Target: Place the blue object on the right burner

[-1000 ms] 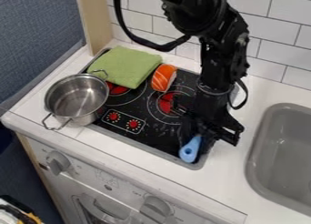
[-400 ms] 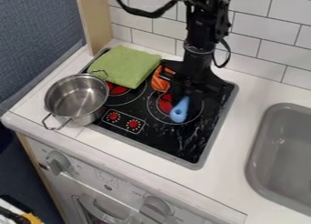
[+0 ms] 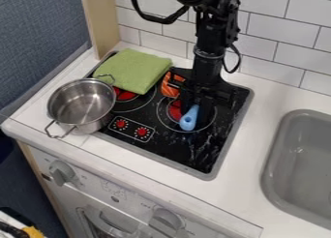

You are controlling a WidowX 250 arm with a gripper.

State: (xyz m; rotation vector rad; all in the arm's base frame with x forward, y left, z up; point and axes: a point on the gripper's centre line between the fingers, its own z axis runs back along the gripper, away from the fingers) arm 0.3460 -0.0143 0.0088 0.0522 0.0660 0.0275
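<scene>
Lowered slightly at the right burner (image 3: 174, 110), your gripper (image 3: 195, 108) pinches the blue object (image 3: 188, 121) between its fingers, but if you release before it is supported, it could topple and roll off that burner.

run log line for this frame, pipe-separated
blue object: over right burner | tool: at its far end | touching burner: unclear | steel pot: stove's left side

Pot (image 3: 81, 104) left of burner (image 3: 186, 114), sink (image 3: 304, 157) right.
</scene>
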